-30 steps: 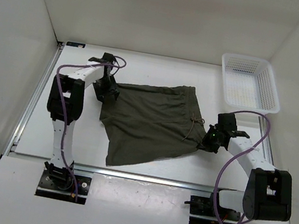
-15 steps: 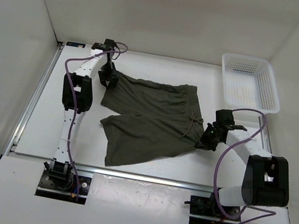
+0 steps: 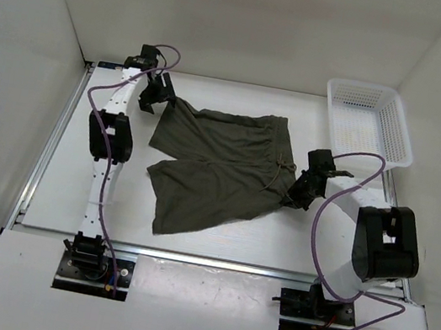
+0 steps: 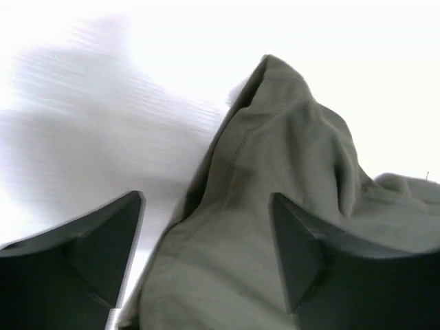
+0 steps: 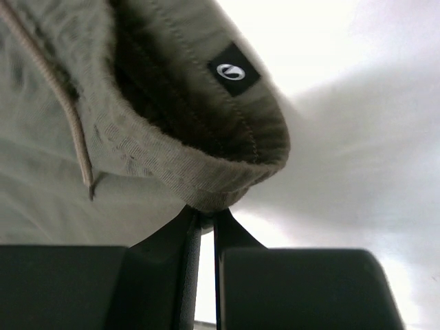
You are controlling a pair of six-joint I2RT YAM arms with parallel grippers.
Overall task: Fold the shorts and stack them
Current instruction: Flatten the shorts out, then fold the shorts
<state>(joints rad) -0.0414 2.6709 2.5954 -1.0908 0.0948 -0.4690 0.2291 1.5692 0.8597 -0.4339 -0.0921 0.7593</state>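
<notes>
With the right gripper clamped on the shorts and the left gripper spread over a hem, the fabric probably needs flattening before folding.

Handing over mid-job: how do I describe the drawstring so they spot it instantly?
On the white table, find the dark olive shorts spread in the middle. Follow them to their waistband, pinched by the right hand. The drawstring is the thin pale cord lying there, unlike the purple cables nearby.
</notes>
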